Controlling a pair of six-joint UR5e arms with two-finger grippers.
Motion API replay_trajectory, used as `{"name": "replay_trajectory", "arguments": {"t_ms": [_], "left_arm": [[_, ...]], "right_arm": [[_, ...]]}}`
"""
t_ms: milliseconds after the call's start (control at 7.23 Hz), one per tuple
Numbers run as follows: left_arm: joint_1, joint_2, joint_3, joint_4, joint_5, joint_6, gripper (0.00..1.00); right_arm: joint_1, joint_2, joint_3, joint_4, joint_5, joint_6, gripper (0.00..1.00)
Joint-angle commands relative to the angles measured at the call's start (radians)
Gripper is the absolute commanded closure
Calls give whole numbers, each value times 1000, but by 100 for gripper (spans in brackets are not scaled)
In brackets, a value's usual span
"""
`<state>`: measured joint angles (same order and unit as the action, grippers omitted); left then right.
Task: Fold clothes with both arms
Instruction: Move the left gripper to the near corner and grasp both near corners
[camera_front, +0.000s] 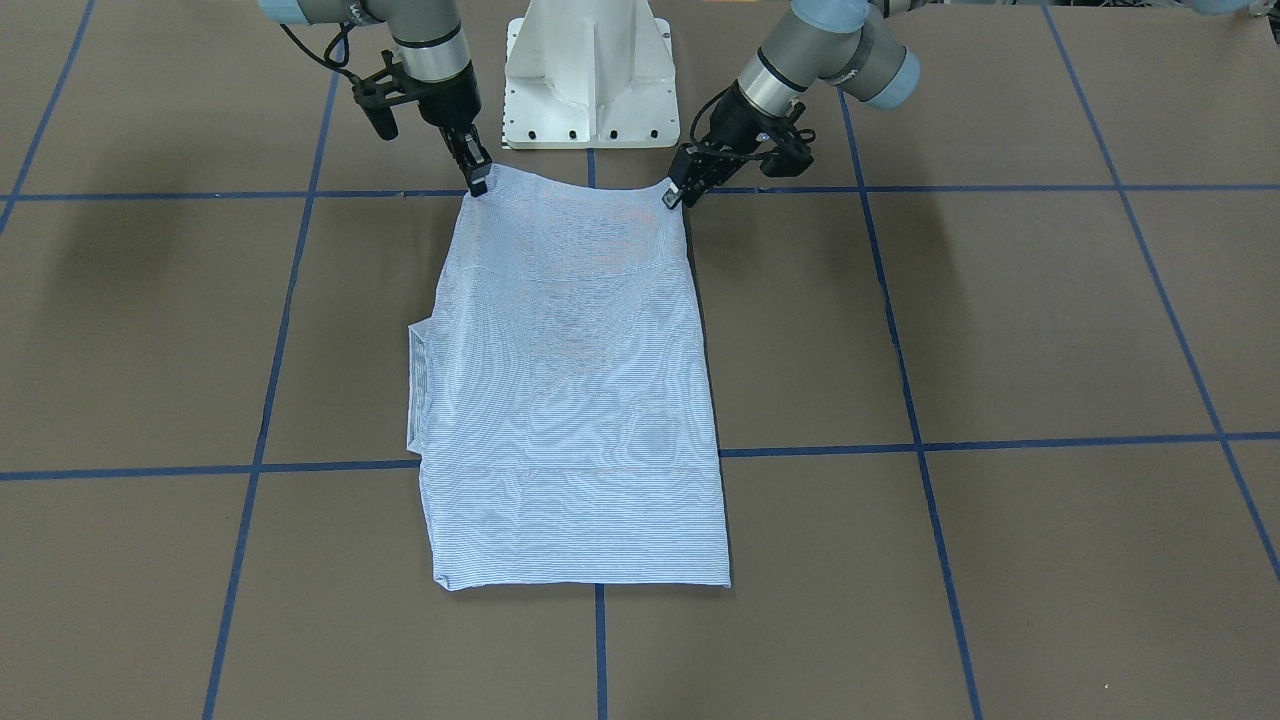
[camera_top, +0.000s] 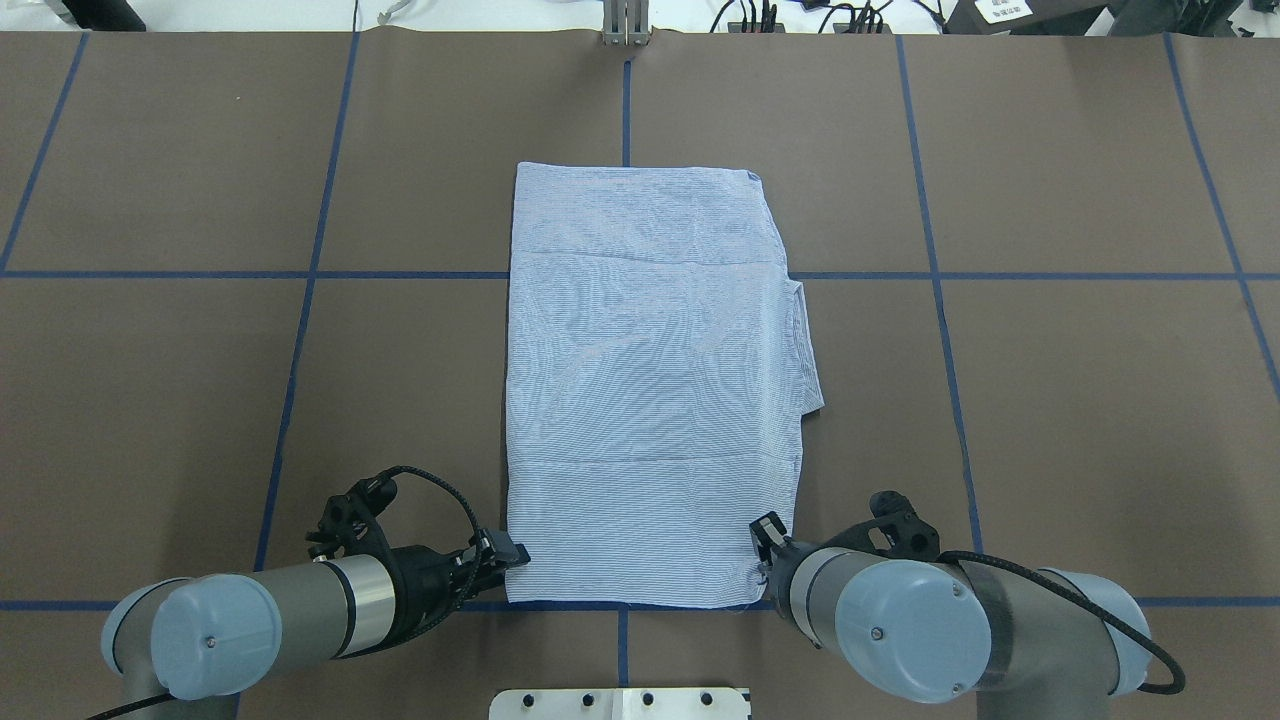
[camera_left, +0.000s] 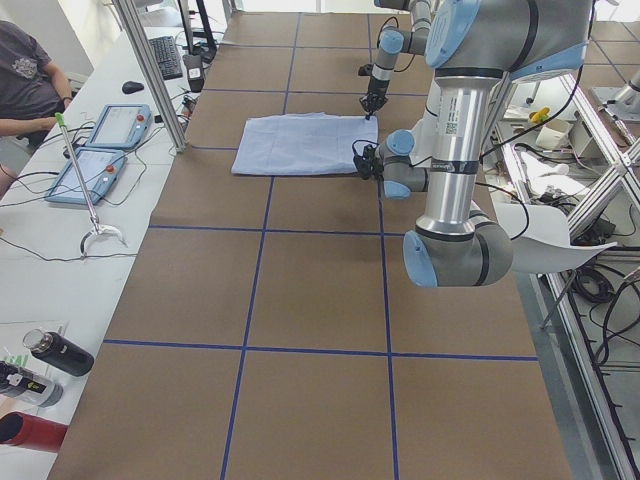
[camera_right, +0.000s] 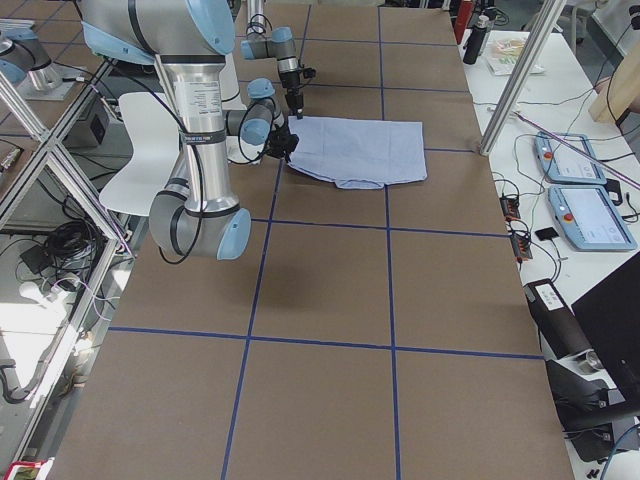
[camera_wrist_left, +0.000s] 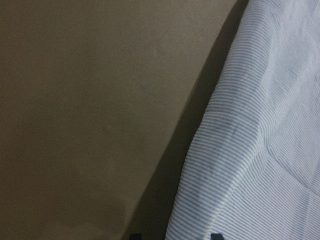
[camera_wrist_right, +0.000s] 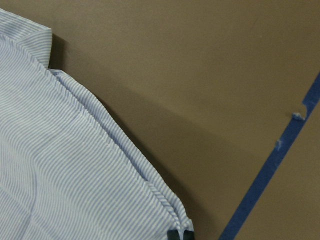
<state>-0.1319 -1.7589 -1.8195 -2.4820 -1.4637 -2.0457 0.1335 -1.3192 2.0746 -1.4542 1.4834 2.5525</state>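
The clothes are one light blue striped shirt (camera_top: 650, 380), folded into a tall rectangle and lying flat mid-table. Both arms reach its two corners nearest the robot base. My right gripper (camera_top: 765, 530) is shut on the shirt's corner; the right wrist view shows the fingertips (camera_wrist_right: 173, 234) pressed together on the hem, with a shadow under the raised edge. My left gripper (camera_top: 515, 553) is at the other near corner. In the left wrist view its fingertips (camera_wrist_left: 215, 235) stand apart, straddling the shirt's edge (camera_wrist_left: 200, 165). In the front view the right gripper (camera_front: 478, 183) and left gripper (camera_front: 672, 195) touch the corners.
A folded part (camera_top: 808, 350) juts out from the shirt's side toward my right. The white pedestal base (camera_front: 590, 70) stands just behind the grippers. Blue tape lines (camera_top: 300, 275) grid the brown table. A person (camera_left: 25, 80) sits by pendants (camera_left: 95, 170) beyond the far edge.
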Motion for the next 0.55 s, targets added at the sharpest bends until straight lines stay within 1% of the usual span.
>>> {"name": "replay_trajectory", "arguments": {"t_ms": [0,138,415], "left_arm": [[15,-1,5,0,13,-14,86],[18,1,3,0,13,-14,100],[17,-2,-4,0,6,-14,100]], "right_arm": [[0,0,1,0,0,0,100],[0,2,2,0,0,0,100],[0,0,2,0,0,0,100]]}}
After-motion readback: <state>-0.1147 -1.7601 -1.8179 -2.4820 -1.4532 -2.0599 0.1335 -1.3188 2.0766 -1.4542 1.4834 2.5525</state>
